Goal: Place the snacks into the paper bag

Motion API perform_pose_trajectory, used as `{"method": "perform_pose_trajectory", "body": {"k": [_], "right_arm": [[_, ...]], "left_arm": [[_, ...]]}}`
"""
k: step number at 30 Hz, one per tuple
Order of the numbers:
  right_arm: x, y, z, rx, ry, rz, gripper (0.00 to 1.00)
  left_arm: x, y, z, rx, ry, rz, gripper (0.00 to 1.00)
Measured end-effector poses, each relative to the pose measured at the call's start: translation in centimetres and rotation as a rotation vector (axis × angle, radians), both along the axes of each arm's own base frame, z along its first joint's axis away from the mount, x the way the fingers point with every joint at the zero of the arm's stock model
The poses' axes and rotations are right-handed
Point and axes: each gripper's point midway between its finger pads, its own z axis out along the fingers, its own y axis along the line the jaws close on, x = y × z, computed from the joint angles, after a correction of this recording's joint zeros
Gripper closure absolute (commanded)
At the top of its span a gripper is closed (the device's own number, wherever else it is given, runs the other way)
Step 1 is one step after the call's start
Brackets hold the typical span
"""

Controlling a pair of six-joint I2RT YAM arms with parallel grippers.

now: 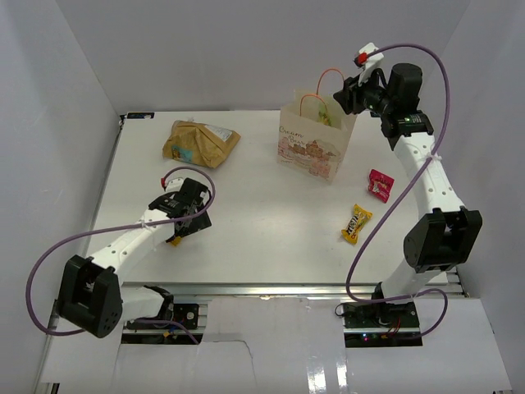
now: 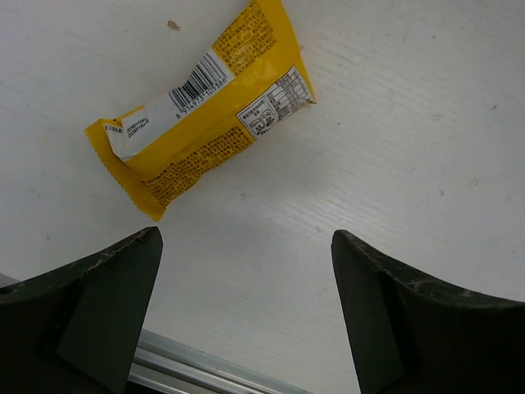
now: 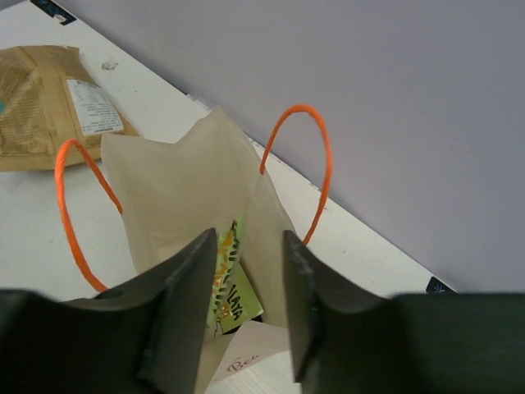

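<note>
The paper bag (image 1: pixel 312 144) stands upright at the back of the table, orange handles up. My right gripper (image 1: pixel 343 98) hovers over its mouth. In the right wrist view that gripper (image 3: pixel 246 246) is open, and a green packet (image 3: pixel 236 289) lies inside the paper bag (image 3: pixel 172 189) below the jaws, touching neither finger. My left gripper (image 1: pixel 184 231) hangs low over a yellow bar (image 1: pixel 175 241) near the front left. In the left wrist view this gripper (image 2: pixel 246 238) is wide open and empty, the yellow bar (image 2: pixel 205 107) just beyond its tips.
A tan-gold bag (image 1: pixel 199 142) lies at the back left, also seen from the right wrist (image 3: pixel 41 98). A red-pink packet (image 1: pixel 380 185) and another yellow bar (image 1: pixel 356 223) lie right of the paper bag. The table's metal rail (image 2: pixel 205 369) runs behind my left fingers.
</note>
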Motion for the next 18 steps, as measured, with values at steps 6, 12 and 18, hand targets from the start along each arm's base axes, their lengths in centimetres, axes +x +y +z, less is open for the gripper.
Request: {"method": "perform_pose_trajectory", "body": {"k": [6, 12, 18], "right_arm": [[-1.3, -0.8, -1.2, -0.014, 0.023, 0.015, 0.36], [-5.2, -2.4, -2.2, -0.019, 0.044, 0.043, 0.33], [-8.8, -3.9, -3.8, -0.02, 0.072, 0.067, 0.31]], "left_arm": [[1.4, 0.9, -1.0, 0.046, 0.078, 0.0, 0.07], [4.6, 1.6, -1.7, 0.143, 0.129, -0.098, 0.1], [5.3, 3.1, -3.4, 0.155, 0.213, -0.19, 0.24]]}}
